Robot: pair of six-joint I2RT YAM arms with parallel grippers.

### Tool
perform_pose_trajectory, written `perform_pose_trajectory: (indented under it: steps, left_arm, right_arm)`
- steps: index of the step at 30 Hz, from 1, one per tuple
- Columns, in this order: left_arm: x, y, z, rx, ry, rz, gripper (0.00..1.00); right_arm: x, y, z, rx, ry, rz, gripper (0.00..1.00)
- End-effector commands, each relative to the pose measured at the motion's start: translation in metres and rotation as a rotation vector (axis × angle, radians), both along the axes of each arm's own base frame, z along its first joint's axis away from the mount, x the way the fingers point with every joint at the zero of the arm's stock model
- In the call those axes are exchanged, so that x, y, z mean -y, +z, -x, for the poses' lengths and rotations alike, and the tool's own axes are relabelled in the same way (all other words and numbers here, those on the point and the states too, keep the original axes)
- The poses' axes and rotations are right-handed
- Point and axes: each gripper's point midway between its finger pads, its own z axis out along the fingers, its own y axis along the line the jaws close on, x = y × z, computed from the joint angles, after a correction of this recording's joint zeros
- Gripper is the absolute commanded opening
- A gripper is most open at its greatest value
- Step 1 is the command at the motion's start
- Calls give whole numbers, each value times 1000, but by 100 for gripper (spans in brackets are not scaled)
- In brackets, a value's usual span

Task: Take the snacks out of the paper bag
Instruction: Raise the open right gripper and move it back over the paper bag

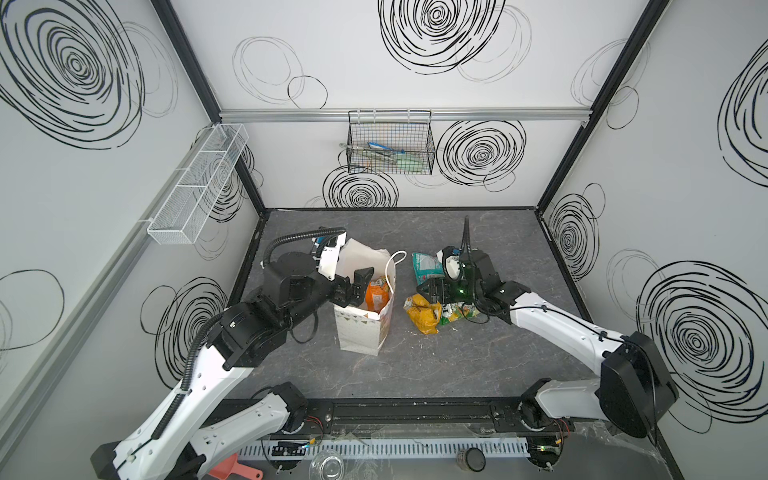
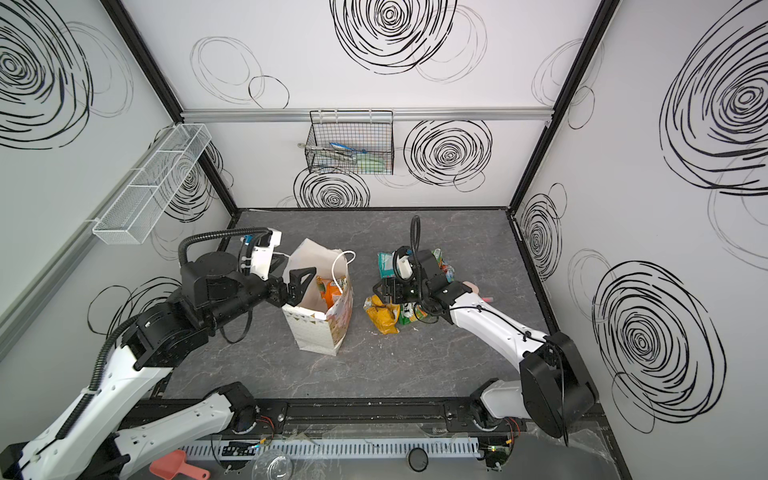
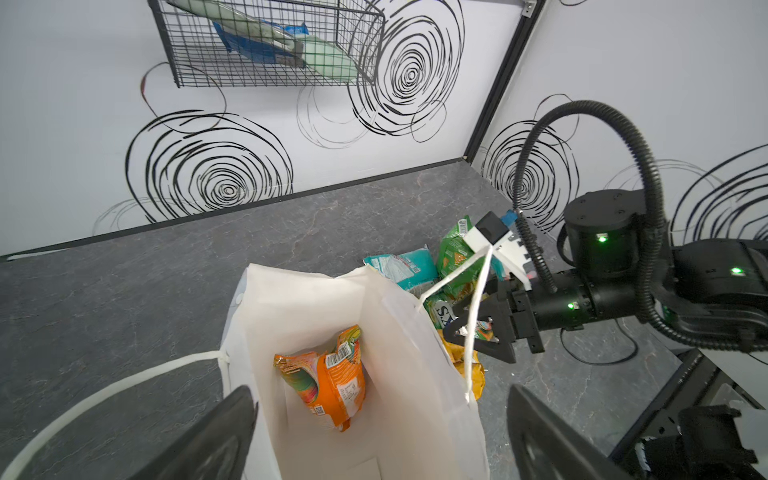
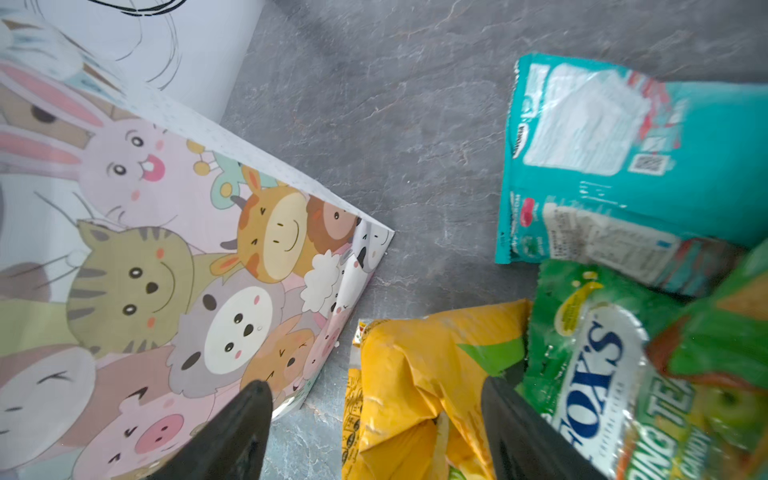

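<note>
- Your left gripper (image 1: pixel 356 287) hangs at the left rim of the bag (image 1: pixel 361 332), jaws spread wide and gripping nothing; in its wrist view the bag's mouth lies between them
- The bag stands upright near the middle of the table (image 1: pixel 415 374), open at the top, with one cord handle (image 1: pixel 392 266) looping above its far right rim
- One orange packet (image 3: pixel 332 382) lies at the bottom of the bag
- Your right gripper (image 1: pixel 428 291) sits low over the pile just right of the bag, jaws well apart and clamped on nothing
- A yellow packet (image 4: pixel 415 374) lies on the table under that gap, nearest you
- A green FOX'S packet (image 4: pixel 590 374) touches the yellow one
- A teal packet (image 4: pixel 623 166) lies behind both, at the far end of the pile
</note>
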Motion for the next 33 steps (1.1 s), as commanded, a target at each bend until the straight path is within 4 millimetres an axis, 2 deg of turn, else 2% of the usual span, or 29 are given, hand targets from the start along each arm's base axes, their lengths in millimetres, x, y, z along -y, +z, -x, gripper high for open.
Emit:
perform_pose_trajectory:
  steps: [1, 3, 5, 7, 9, 13, 17, 20, 23, 29, 33]
  left_arm:
    - [-26, 17, -7, 64, 142, 3, 100]
    - [-41, 14, -13, 64, 216, -22, 97]
    - [-47, 11, -18, 50, 222, -27, 97]
    - [-49, 4, -26, 16, 193, 4, 97]
    - [-55, -10, -36, -46, 182, 32, 96]
    - [-56, -33, -46, -119, 169, 61, 94]
    - [-60, -56, -51, -163, 189, 88, 87]
    - [-64, -70, -52, -191, 201, 108, 77]
    - [-65, -78, -52, -204, 201, 124, 66]
    - [-69, -87, -52, -209, 216, 119, 44]
    - [-69, -85, -50, -195, 209, 110, 35]
  right_arm:
    - [9, 62, -10, 159, -44, -24, 86]
    - [10, 100, -9, 262, -50, -62, 86]
    - [11, 140, -6, 372, -60, -95, 85]
    - [5, 180, 2, 470, -42, -115, 84]
    - [-7, 210, 11, 520, 0, -126, 84]
    - [-45, 251, 32, 571, 133, -115, 84]
    - [-90, 269, 51, 565, 275, -110, 84]
    - [-123, 264, 60, 528, 365, -77, 85]
    - [-152, 249, 62, 475, 424, -16, 85]
    - [-186, 198, 55, 374, 466, 111, 85]
    - [-195, 150, 48, 313, 478, 186, 85]
